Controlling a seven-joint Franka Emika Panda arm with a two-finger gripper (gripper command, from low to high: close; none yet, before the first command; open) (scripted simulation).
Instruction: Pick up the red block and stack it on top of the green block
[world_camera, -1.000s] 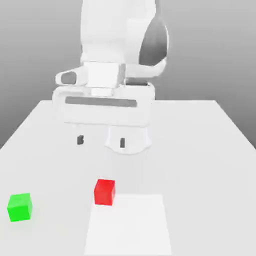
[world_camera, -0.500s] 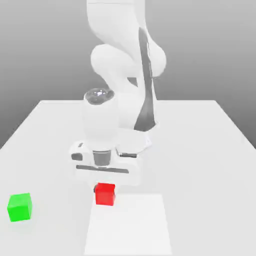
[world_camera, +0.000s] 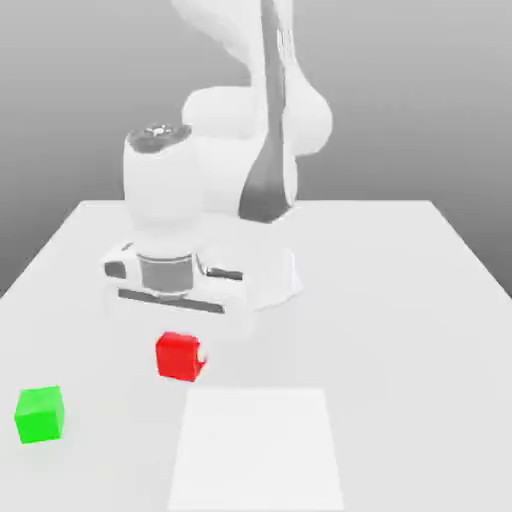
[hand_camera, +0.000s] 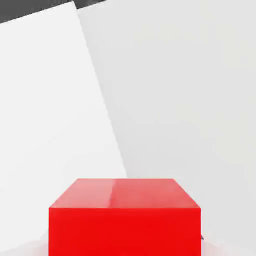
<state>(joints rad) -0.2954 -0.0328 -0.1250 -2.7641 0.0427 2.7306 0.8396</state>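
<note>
The red block (world_camera: 180, 357) hangs just above the white table, under the arm's white hand. My gripper (world_camera: 181, 348) is shut on the red block; the fingers are mostly hidden by the hand and the block. In the hand view the red block (hand_camera: 125, 220) sits close up between the jaws, with the table beneath it. The green block (world_camera: 40, 414) rests on the table near the front, to the exterior view's left of the red block and lower in that view, a good gap apart from it.
A paler square patch (world_camera: 255, 450) marks the table (world_camera: 400, 300) at the front centre. The robot's base (world_camera: 270, 280) stands behind the hand. The table's left edge runs close to the green block.
The hand came down over the red block and the open fingers shut on it. Since then the block has left the table and moved toward the exterior view's left.
</note>
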